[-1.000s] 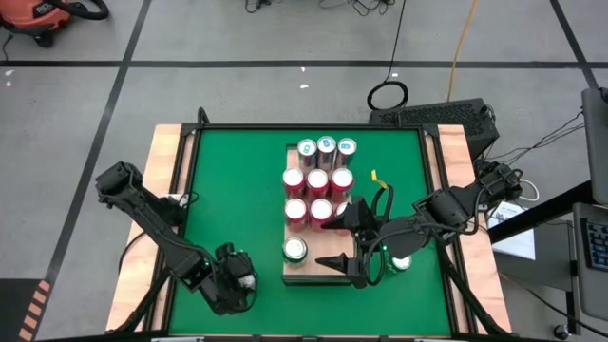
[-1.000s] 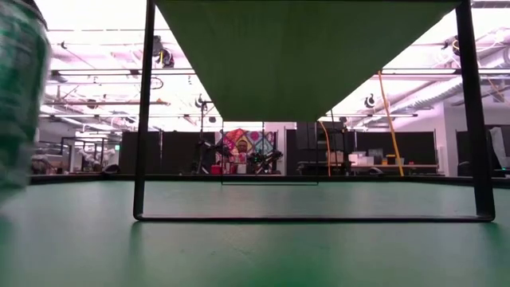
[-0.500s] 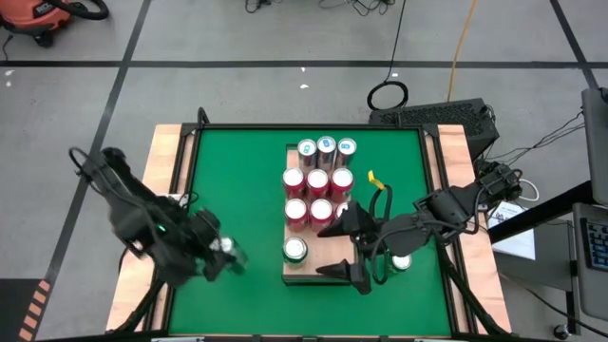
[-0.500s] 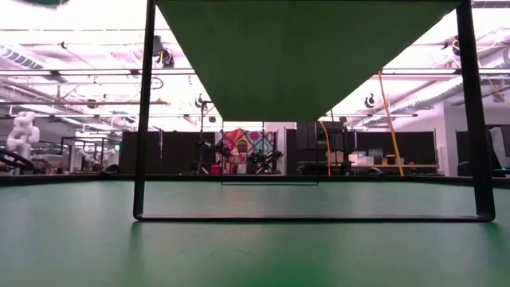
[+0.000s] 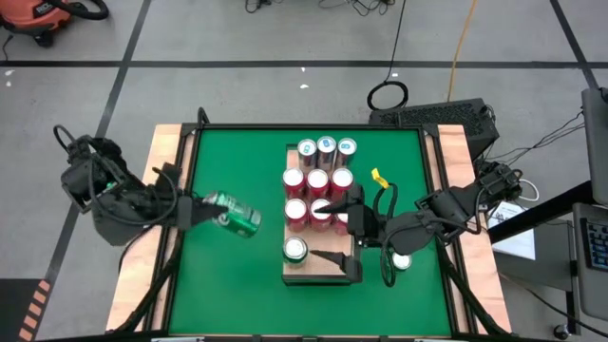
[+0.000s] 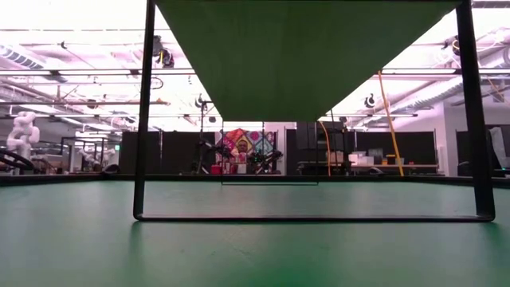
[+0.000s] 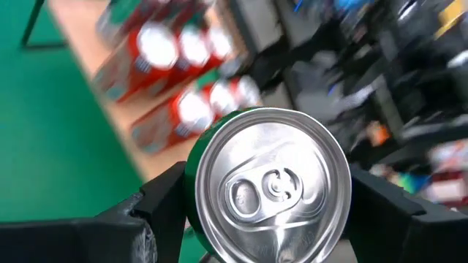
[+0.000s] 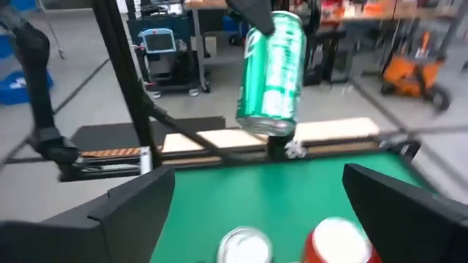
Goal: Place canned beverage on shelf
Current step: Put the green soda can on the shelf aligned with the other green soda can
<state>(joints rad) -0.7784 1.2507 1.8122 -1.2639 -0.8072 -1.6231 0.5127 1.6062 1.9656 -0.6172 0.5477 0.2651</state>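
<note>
My left gripper (image 5: 205,207) hangs above the table's left part, shut on a green can (image 5: 236,216) that lies almost level in the air. The can's silver top (image 7: 267,183) faces the left wrist, and its other end points toward the shelf. The pale wooden shelf (image 5: 321,273) stands raised above the green table, carrying silver-topped cans (image 5: 327,145), red cans (image 5: 316,180) and one upright green can (image 5: 295,250). My right gripper (image 5: 332,231) hovers wide open over the shelf's near right part, holding nothing. Its wrist view shows the held can (image 8: 274,73) beyond it. My left gripper pinches the can's round side wall (image 7: 191,191) between its two fingers, one on each side near the top end. The fingers (image 7: 164,204) run along the can, coming almost level from the table's left. The can is clear of the table, pointing toward the shelf and slightly down.
A further can (image 5: 401,261) stands on the table right of the shelf, under the right arm. A yellow tag (image 5: 378,178) is fixed to the right arm's cable loop. Open green table (image 5: 237,161) spreads between the left arm and the shelf.
My left gripper has risen from the table's near left part and gone toward the far edge with the green can. It has tipped from pointing down to almost level, so the can has gone from upright to lying over, lifted clear. My right gripper has rolled a little in place.
</note>
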